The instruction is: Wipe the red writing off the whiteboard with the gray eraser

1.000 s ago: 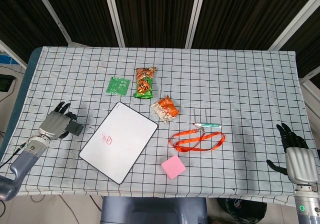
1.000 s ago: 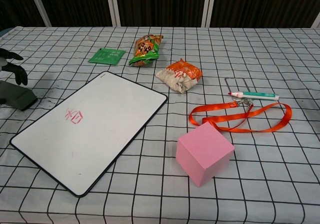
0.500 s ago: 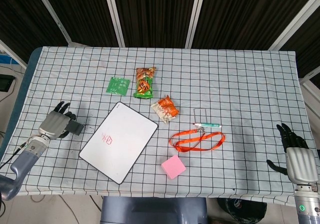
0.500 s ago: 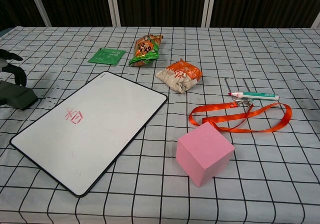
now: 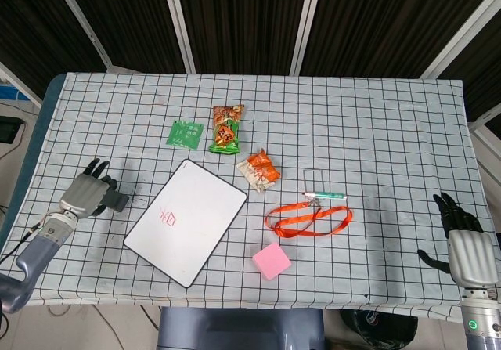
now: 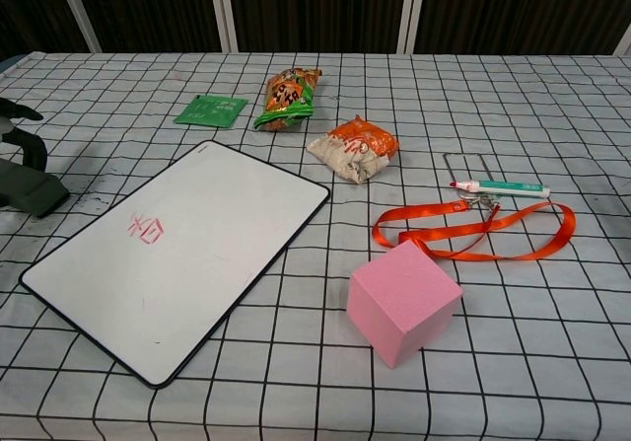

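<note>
The whiteboard (image 5: 196, 229) lies tilted on the checked cloth, left of centre, with small red writing (image 5: 167, 215) near its left side. In the chest view the whiteboard (image 6: 207, 254) shows the red writing (image 6: 146, 228) clearly. To the board's left, my left hand (image 5: 83, 195) grips the dark gray eraser (image 5: 119, 201), which rests on the cloth apart from the board. The chest view shows only the eraser (image 6: 28, 186) and dark fingertips (image 6: 30, 145) at the left edge. My right hand (image 5: 465, 250) hangs at the table's near right corner, fingers apart, holding nothing.
A pink foam cube (image 5: 271, 261) sits near the board's right corner. An orange lanyard (image 5: 307, 220) and a marker (image 5: 325, 196) lie to the right. Two snack bags (image 5: 226, 128) (image 5: 259, 169) and a green packet (image 5: 185, 134) lie beyond the board.
My left hand and the eraser have slid slightly left, away from the whiteboard. The right hand has not moved.
</note>
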`<state>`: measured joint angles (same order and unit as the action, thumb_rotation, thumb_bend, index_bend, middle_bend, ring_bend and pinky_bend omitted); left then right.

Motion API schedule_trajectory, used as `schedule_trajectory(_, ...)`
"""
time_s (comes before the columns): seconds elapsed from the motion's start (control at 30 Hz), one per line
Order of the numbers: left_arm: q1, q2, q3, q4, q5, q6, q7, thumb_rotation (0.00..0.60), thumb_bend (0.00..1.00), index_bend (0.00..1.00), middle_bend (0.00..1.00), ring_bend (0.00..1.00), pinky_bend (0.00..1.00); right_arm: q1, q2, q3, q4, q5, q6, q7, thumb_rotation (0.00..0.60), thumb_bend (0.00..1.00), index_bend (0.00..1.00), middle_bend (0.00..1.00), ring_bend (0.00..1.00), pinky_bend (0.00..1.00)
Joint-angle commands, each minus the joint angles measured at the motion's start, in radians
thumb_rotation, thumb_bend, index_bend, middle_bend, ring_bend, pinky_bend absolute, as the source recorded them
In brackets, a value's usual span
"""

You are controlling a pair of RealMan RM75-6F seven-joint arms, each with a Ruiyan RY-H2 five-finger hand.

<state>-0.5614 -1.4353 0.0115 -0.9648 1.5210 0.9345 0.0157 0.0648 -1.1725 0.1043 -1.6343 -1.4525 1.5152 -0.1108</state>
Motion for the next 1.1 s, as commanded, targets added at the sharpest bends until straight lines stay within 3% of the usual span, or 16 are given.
schedule_trajectory(0.03, 0.001, 0.03, -0.009, -0.045, 0.003, 0.031, -0.006, 0.6, 0.32, 0.42, 0.41, 0.0, 0.0, 0.0, 0.0, 0.0, 0.0, -0.001, 0.001, 0.001, 0.6, 0.13, 0.01, 0.1, 0.2, 0.22)
schedule_trajectory(0.3, -0.025, 0.158, -0.052, -0.29, 0.028, 0.109, 0.072, 0.6, 0.32, 0.41, 0.41, 0.0, 0.0, -0.001, 0.0, 0.0, -0.001, -0.002, 0.003, 0.004, 0.6, 0.13, 0.01, 0.1, 0.2, 0.22)
schedule_trajectory(0.6, -0.106, 0.163, -0.089, -0.483, -0.007, 0.014, 0.264, 0.6, 0.32, 0.41, 0.41, 0.0, 0.0, -0.002, 0.0, 0.0, 0.003, -0.006, 0.007, 0.008, 0.6, 0.13, 0.01, 0.1, 0.2, 0.22)
schedule_trajectory(0.83, -0.15, 0.094, -0.104, -0.504, -0.084, -0.071, 0.369, 0.6, 0.32, 0.41, 0.41, 0.0, 0.0, -0.002, 0.001, 0.0, 0.005, -0.008, 0.007, 0.01, 0.6, 0.13, 0.01, 0.1, 0.2, 0.22)
schedule_trajectory(1.1, -0.176, -0.004, -0.083, -0.426, -0.113, -0.106, 0.439, 0.6, 0.32, 0.41, 0.41, 0.0, 0.0, -0.001, 0.002, 0.0, 0.003, -0.005, 0.004, 0.017, 0.6, 0.13, 0.01, 0.1, 0.2, 0.22)
